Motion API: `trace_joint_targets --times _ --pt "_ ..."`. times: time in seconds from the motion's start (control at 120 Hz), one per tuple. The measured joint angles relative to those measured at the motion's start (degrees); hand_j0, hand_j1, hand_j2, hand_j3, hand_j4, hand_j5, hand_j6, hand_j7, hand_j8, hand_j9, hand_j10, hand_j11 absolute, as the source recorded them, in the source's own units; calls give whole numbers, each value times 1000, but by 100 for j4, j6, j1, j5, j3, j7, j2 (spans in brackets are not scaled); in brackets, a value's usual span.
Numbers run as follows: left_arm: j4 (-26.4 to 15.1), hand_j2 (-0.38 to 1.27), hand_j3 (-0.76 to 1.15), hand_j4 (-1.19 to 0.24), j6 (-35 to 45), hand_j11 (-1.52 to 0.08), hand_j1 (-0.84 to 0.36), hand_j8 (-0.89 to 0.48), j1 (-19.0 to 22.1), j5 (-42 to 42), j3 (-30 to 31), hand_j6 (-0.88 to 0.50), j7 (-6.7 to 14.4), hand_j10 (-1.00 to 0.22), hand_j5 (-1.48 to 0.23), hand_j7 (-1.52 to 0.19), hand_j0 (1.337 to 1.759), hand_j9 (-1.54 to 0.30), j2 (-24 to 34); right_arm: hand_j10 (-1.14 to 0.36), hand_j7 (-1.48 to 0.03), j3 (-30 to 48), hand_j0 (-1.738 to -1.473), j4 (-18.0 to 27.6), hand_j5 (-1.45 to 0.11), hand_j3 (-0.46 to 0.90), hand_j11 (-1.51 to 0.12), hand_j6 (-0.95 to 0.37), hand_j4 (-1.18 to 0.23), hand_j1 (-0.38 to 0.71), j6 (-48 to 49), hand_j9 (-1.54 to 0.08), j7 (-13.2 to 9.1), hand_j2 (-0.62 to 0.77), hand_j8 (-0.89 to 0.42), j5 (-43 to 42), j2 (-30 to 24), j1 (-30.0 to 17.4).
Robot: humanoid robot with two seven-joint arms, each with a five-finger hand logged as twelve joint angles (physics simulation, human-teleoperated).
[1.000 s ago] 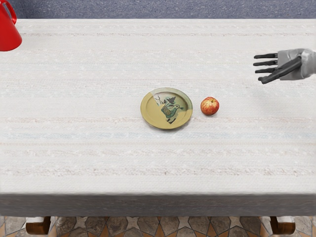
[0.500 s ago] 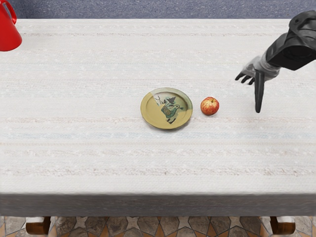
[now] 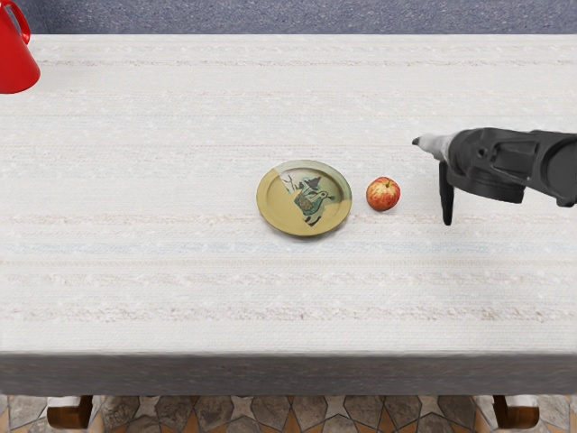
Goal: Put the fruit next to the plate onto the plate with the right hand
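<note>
Beside round painted plate (image 3: 270,195), smooth apple (image 3: 383,193)

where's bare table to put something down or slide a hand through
Bare cloth runs along the whole front edge of the table below the plate, and from the plate left to the red jug. Tight only between plate and apple; the gap from apple to right hand is bare.

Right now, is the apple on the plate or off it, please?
Off: the apple sits on the table right of the plate, a gap between them.
</note>
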Motion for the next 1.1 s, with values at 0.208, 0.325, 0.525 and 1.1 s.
trace_joint_targets --times 0.208,0.325,0.525,1.1 --pt "0 0 0 0 0 0 349 -1 8 0 0 -1 0 0 0 0 1658 0 0 -74 -93 20 -1658 312 -94 0 -94 -76 -74 -263 -420 -94 0 -13 -75 -60 -49 -191" --pt "0 0 0 0 0 0 349 -1 0 0 0 -1 0 0 0 0 1658 0 0 -101 -129 31 -1658 449 -129 0 -129 -103 -102 -231 -637 -129 0 -19 -102 -77 -47 -207" --pt "0 0 0 0 0 0 349 0 0 0 0 -1 0 0 0 0 1658 0 0 -127 -162 175 -1658 491 -163 0 -163 -129 -127 -200 -991 -163 0 -24 -128 -256 -9 -289" --pt "0 0 0 0 0 0 349 0 0 0 0 -1 0 0 0 0 1658 0 0 -196 -252 208 -1658 25 -253 0 -252 -198 -196 -117 -1703 -253 0 -37 -197 -842 596 -746"
